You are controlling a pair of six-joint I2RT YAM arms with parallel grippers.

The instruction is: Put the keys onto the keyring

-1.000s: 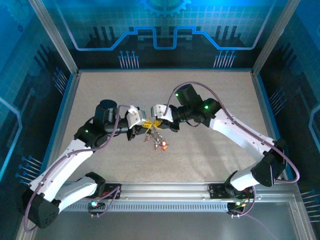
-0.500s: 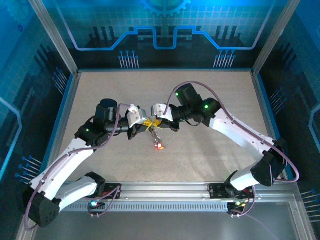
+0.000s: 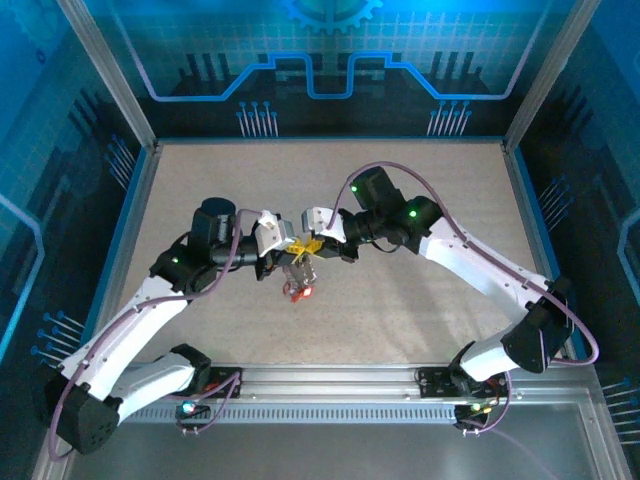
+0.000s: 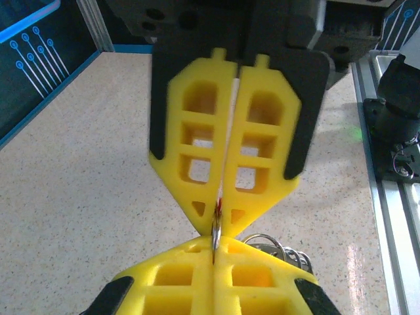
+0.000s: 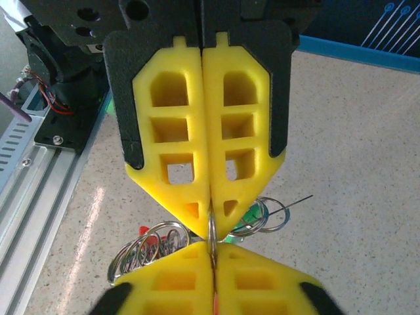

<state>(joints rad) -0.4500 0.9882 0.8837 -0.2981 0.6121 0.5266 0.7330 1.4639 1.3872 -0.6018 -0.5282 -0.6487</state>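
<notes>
Yellow-padded left gripper (image 5: 210, 222) pinches thin silver metal ring (image 5: 211, 233), edge-on | right gripper (image 4: 218, 215) nose-to-nose, jaws a hair apart, grip unclear | red-tagged silver keys (image 3: 300, 290) dangle just below, mid-frame

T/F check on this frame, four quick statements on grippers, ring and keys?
1. The left gripper and the right gripper meet tip to tip over the middle of the table. True.
2. The left gripper's jaws stand wide open. False: its pads are pressed together on a thin metal ring seen edge-on.
3. The keys, with their red tags, sit just nearer the arm bases than the point where the grippers meet. True.
4. The right gripper holds nothing. False: in the right wrist view, its pads close on the same metal ring.
</notes>
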